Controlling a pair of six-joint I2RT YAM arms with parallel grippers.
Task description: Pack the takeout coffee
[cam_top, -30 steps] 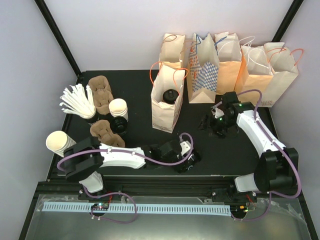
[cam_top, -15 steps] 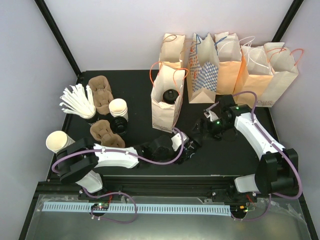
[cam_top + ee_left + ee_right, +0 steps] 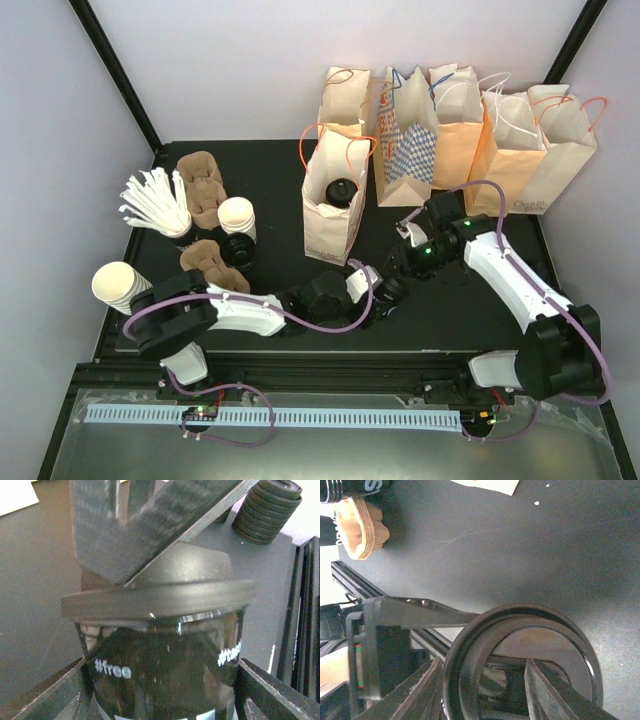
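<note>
Black table: left pincer pinches the coffee; right pincer at lid, grip unclear.

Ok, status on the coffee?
Left gripper shut on dark lettered paper cup. Right gripper at its round black plastic lid, grip unclear. Lid tilted. Not bagged.

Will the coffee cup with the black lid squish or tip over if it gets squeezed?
The cup looks shiny, so it might slip in the left gripper, which holds it on both sides. Takeout cups are usually thin, so a hard squeeze would probably dent it. Its lid is wider than the body, so a high push could tip it.
</note>
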